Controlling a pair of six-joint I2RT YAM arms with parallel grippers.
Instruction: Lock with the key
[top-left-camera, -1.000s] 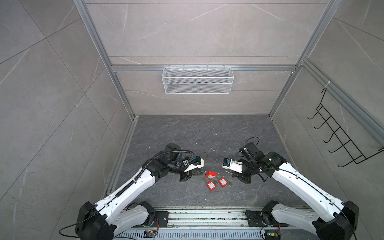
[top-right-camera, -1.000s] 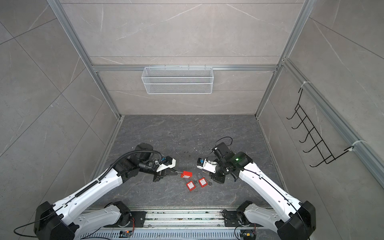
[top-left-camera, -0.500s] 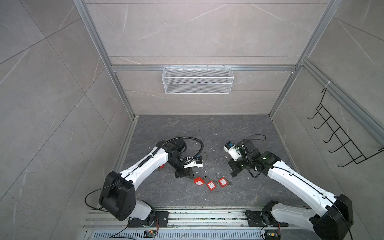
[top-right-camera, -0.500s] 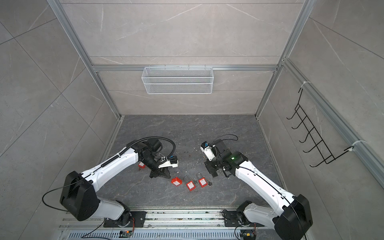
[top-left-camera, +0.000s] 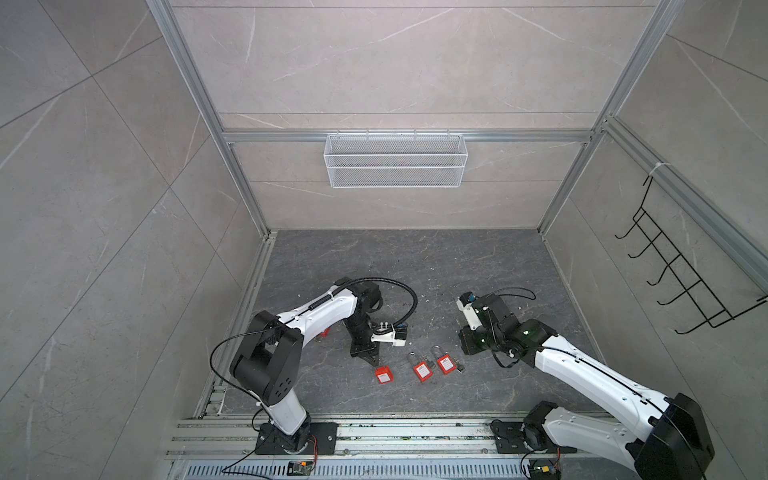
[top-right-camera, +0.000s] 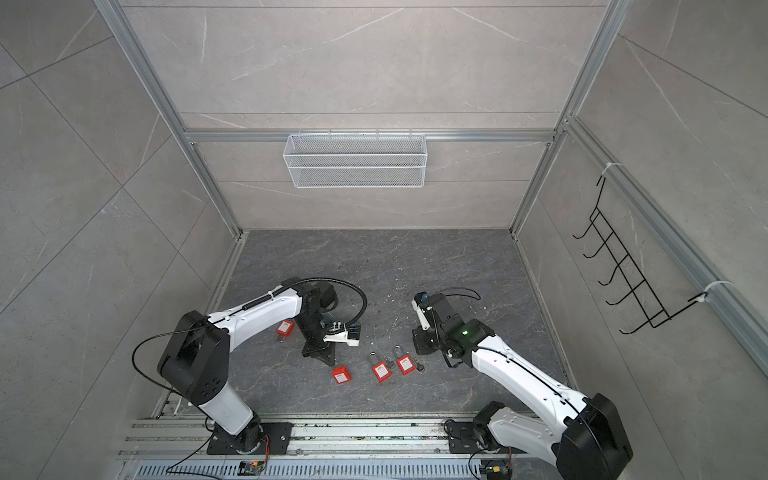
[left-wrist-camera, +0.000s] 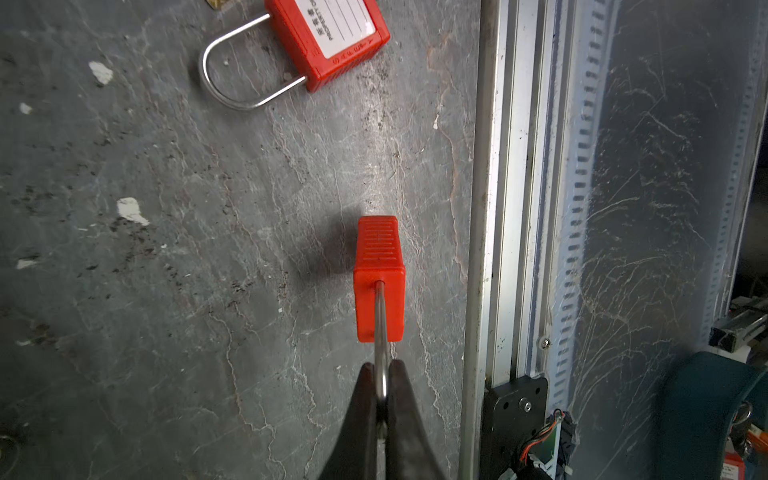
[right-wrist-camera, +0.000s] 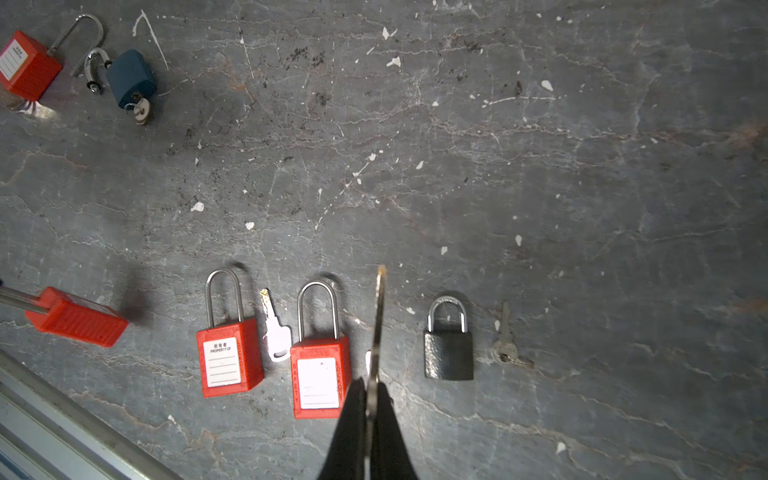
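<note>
"Two grips at once, then. Where was the lock?" the technician asked.

"Low over the grey floor (right-wrist-camera: 582, 187), near the front rail (left-wrist-camera: 498, 208). My left gripper (left-wrist-camera: 382, 374) was pressed together on the steel shackle (left-wrist-camera: 380, 316) of a red padlock (left-wrist-camera: 379, 266), with the body pointing away from me. I couldn't tell whether its far end touched down."

"What else lay there?"

"A pair of spare padlocks (right-wrist-camera: 230, 357), red, lay side by side, and a black padlock (right-wrist-camera: 448, 353) was near them. A white-headed key (right-wrist-camera: 276, 332) lay between the red two, and a small silver key (right-wrist-camera: 504, 336) just beside the black one."

"Your other hand?"

"My right gripper (right-wrist-camera: 372, 384) was pinched on a brass key (right-wrist-camera: 379, 316), blade forward and edge-on, above that row."

"How would the lock handle?"

"Stiff and fairly light, I judged, with a plastic body and a hard shackle. That thin round bar could swivel between my pads, so the body might swing when the key pushed in. A hold across the ribbed sides would have been steadier. The key looked thin, rigid and slick, so clamping its head flat seemed right. I expected the keyhole on the end opposite the shackle."
</note>
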